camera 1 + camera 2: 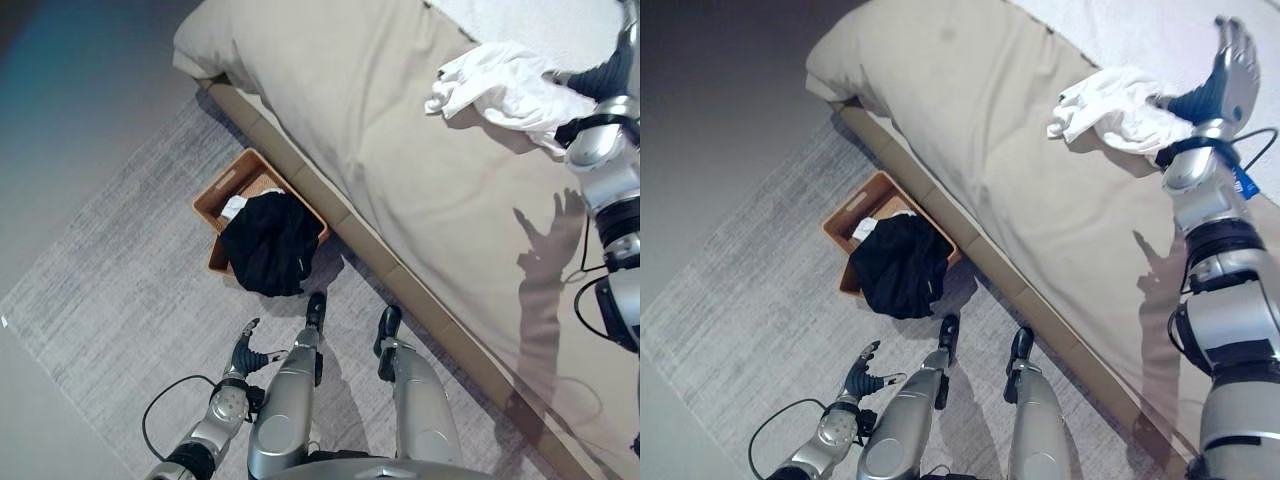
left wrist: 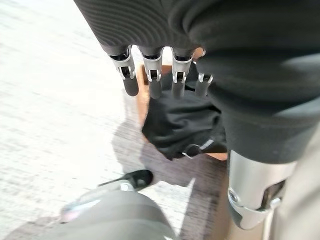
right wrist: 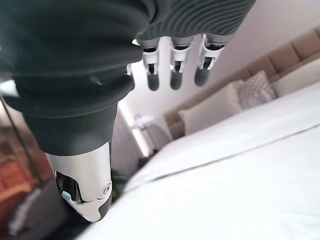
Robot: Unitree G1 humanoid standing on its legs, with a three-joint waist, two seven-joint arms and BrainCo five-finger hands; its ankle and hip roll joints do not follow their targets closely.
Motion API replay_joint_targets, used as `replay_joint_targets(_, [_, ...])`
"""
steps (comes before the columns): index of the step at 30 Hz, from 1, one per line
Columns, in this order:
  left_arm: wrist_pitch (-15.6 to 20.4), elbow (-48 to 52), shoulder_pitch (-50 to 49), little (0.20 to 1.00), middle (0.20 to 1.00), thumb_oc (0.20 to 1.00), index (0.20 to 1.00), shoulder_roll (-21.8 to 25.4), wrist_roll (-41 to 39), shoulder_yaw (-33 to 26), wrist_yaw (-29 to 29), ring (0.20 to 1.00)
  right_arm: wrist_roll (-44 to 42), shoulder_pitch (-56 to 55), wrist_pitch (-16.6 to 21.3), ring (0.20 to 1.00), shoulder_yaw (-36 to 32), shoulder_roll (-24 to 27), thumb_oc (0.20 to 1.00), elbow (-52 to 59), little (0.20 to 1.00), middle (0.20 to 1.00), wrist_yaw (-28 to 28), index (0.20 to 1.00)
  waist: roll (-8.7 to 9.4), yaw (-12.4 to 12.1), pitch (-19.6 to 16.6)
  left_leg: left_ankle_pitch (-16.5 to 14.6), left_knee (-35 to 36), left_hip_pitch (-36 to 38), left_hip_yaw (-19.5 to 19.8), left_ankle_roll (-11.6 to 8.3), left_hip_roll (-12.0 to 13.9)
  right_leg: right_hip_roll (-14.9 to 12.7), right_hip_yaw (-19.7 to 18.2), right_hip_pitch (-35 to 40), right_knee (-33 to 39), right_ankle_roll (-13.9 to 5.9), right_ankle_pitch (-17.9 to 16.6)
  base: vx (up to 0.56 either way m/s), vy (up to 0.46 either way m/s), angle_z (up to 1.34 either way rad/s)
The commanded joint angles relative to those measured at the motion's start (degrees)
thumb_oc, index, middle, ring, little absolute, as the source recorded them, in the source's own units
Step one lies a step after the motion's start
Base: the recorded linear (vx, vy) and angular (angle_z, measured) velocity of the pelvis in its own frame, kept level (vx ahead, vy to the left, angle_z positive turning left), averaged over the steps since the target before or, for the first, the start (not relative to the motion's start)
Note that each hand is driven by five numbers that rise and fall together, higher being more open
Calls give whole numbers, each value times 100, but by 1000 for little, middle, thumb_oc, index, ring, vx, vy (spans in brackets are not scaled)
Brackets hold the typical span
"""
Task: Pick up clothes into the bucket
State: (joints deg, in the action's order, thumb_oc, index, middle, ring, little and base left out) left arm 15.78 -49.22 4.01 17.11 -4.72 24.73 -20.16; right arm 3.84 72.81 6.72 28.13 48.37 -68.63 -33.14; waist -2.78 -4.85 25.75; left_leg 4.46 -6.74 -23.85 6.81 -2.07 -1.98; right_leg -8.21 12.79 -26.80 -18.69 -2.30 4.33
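**White garment on the bed, black one in the basket, both hands empty**

Your right hand (image 1: 1232, 62) was up at about two o'clock in the head views, raised over the bed (image 1: 380, 150) with fingers straight and spread, holding nothing. In its wrist view the fingers (image 3: 173, 65) hung loose with open air past them, and pillows (image 3: 215, 107) and a headboard (image 3: 280, 55) showed beyond the white bedding.

The white garment (image 1: 1115, 110) lay crumpled on the bed cover just beside that wrist, on its nine o'clock side. You could not tell whether the dark cover touched the cloth.

Down at seven o'clock, your left hand (image 1: 248, 352) hovered low over the grey rug (image 1: 110, 300), fingers relaxed and parted, nothing in its grasp. Its wrist view had the fingers (image 2: 155, 80) pointing toward the basket.

The brown basket (image 1: 222, 190) sat on the rug close against the bed's edge, near centre left of the head views. A black garment (image 1: 268, 242) was heaped in it and spilled over the near rim toward six o'clock, with a bit of white cloth (image 1: 233, 206) showing beside it. A small pale tag (image 2: 206, 145) showed on the black fabric; no writing on it could be read.
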Motion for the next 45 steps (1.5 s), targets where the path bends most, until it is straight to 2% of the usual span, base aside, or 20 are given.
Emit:
replay_joint_targets(1, [36, 73, -106, 1000, 1000, 1000, 1000, 195, -199, 29, -125, 1000, -475, 605, -18, 1000, 424, 565, 1000, 104, 1000, 1000, 91, 1000, 319, -89, 250, -307, -517, 11, -109, 55, -155, -233, -149, 441, 386, -480, -465, 3, 10, 8])
replay_joint_targets(4, [32, 113, -51, 1000, 1000, 1000, 1000, 174, -293, 20, -135, 1000, -515, 814, -76, 1000, 685, 680, 1000, -141, 1000, 1000, 256, 1000, 402, -133, 355, -362, -694, -149, -74, 71, -206, -269, -134, 370, 351, -500, -479, 27, 45, 10])
replay_joint_targets(9, [-18, 134, -47, 1000, 1000, 1000, 1000, 135, -334, 48, -133, 1000, -664, 763, -139, 1000, 655, 732, 1000, -276, 1000, 1000, 364, 1000, 495, -198, 404, -811, -1388, -399, -67, 269, -346, -405, -297, 235, -235, -529, -326, 48, 90, 8])
replay_joint_targets(11, [-63, 141, -55, 1000, 1000, 1000, 1000, 148, -306, 48, -113, 1000, -698, 594, -149, 1000, 553, 728, 1000, -230, 1000, 1000, 429, 1000, 450, -124, 404, -1178, -1819, -421, -33, 499, -447, -580, -642, -203, -1311, -617, -631, 98, 173, 5])
replay_joint_targets(13, [-83, 108, -46, 1000, 1000, 1000, 1000, 174, -295, 54, -94, 1000, -715, 501, -161, 1000, 517, 722, 1000, -209, 1000, 1000, 450, 1000, 383, -46, 404, -1322, -2100, -422, 21, 569, -451, -502, -989, -450, -1829, -542, -613, 143, 92, 21])
replay_joint_targets(17, [-58, -76, -24, 1000, 1000, 1000, 1000, 135, -326, -60, -148, 1000, -646, 422, -163, 1000, 501, 615, 1000, -182, 1000, 1000, 478, 1000, 392, 65, 404, -1537, -2127, -167, 26, 519, -509, -478, -1080, -750, -1107, -469, -731, 132, -4, 4])
replay_joint_targets(18, [-58, -188, 32, 1000, 1000, 1000, 1000, 101, -375, -97, -169, 1000, -622, 397, -175, 1000, 501, 593, 1000, -217, 1000, 1000, 483, 1000, 483, 162, 404, -1556, -2070, -77, 59, 483, -623, -538, -1132, -907, -554, -549, -983, 274, -193, -9])
replay_joint_targets(19, [-14, -198, -5, 1000, 1000, 1000, 1000, 62, -521, -181, -201, 1000, -633, 137, -184, 1000, 394, 616, 1000, -212, 1000, 1000, 461, 1000, 534, 314, 404, -1643, -1911, 300, 215, 386, -700, -469, -1207, -856, 506, -781, -1279, 275, -193, -10])
replay_joint_targets(20, [-14, -198, -8, 1000, 1000, 1000, 1000, 63, -521, -179, -201, 1000, -632, 131, -184, 1000, 391, 617, 1000, -210, 1000, 1000, 461, 1000, 530, 314, 404, -1644, -1908, 307, 220, 385, -695, -466, -1201, -845, 513, -780, -1281, 326, -286, 11])
replay_joint_targets(21, [48, -152, -60, 1000, 1000, 1000, 1000, 93, -606, -231, -186, 1000, -658, -234, -164, 1000, 298, 829, 1000, -182, 1000, 1000, 476, 1000, 486, 414, 404, -1644, -1839, 482, 410, 323, -710, -321, -1582, -809, 627, -900, -1330, 146, -244, 21])
replay_joint_targets(22, [49, -170, -27, 1000, 1000, 1000, 1000, 102, -579, -272, -165, 1000, -660, -395, -155, 1000, 222, 962, 1000, -163, 1000, 1000, 533, 1000, 515, 427, 404, -1628, -1897, 479, 477, 250, -738, -350, -1655, -602, 695, -886, -1294, 149, -301, 88])
replay_joint_targets(24, [62, -196, -22, 1000, 1000, 1000, 1000, 104, -545, -294, -170, 1000, -695, -461, -126, 1000, 113, 983, 1000, -108, 1000, 1000, 536, 1000, 517, 438, 404, -1597, -1856, 499, 504, 217, -751, -401, -1604, -483, 800, -861, -1433, 31, -193, 118])
replay_joint_targets(25, [66, -223, -11, 1000, 1000, 1000, 1000, 81, -511, -268, -133, 1000, -751, -577, -97, 1000, 62, 1080, 1000, -101, 1000, 1000, 579, 1000, 430, 434, 347, -1344, -1499, 612, 522, 81, -576, -373, -1488, -355, 709, -804, -1400, 44, -255, 57])
replay_joint_targets(29, [60, -192, 79, 1000, 1000, 1000, 1000, 68, -467, -177, -102, 1000, -814, -822, -29, 1000, -106, 1106, 1000, -83, 1000, 1000, 585, 1000, 328, 460, 269, -1043, -1002, 759, 555, -116, -304, -371, -1158, -165, 642, -735, -1232, 50, -253, 41])
replay_joint_targets(30, [84, -137, 112, 1000, 1000, 1000, 1000, 68, -499, -155, -75, 1000, -865, -889, -11, 1000, -146, 1091, 1000, -58, 1000, 1000, 567, 1000, 301, 499, 239, -955, -907, 760, 457, -167, -218, -395, -1045, -105, 654, -718, -1195, 9, -184, 50])
replay_joint_targets(32, [62, -9, 236, 1000, 1000, 1000, 1000, 17, -488, -118, -19, 1000, -947, -1083, 23, 1000, -203, 1081, 1000, 25, 1000, 1000, 678, 1000, 252, 658, 203, -867, -863, 722, -435, -159, 88, -468, -737, 82, 725, -692, -1098, 9, -213, 35])
replay_joint_targets(33, [55, 63, 274, 1000, 1000, 1000, 1000, 23, -463, -105, 10, 1000, -988, -1113, 23, 1000, -214, 1070, 1000, 35, 1000, 1000, 748, 1000, 257, 713, 195, -783, -834, 673, -723, -144, 159, -481, -677, 98, 772, -679, -1104, -11, -123, 43])
replay_joint_targets(35, [45, 165, 294, 1000, 1000, 1000, 1000, 33, -441, -66, 77, 1000, -980, -1061, -23, 1000, -119, 1051, 1000, -53, 1000, 1000, 897, 1000, 244, 728, 181, -719, -762, 662, -1068, -110, 273, -431, -603, 95, 787, -638, -1073, -2, -78, 38])
replay_joint_targets(41, [-24, 385, 329, 1000, 1000, 1000, 1000, 106, -350, 95, 141, 1000, -901, -767, -126, 1000, 111, 902, 1000, -503, 1000, 1000, 1125, 1000, 200, 618, 225, -699, -551, 609, -1005, -57, 285, -301, -687, -143, 536, -602, -953, 6, -45, -7])
replay_joint_targets(45, [-112, 422, 360, 1000, 1000, 1000, 1000, 116, -312, 178, 177, 1000, -813, -616, -219, 1000, 131, 940, 1000, -822, 1000, 1000, 1133, 1000, 29, 581, 365, -602, -440, 543, -898, -94, 256, -347, -665, -347, 213, -544, -771, 24, -13, 5])
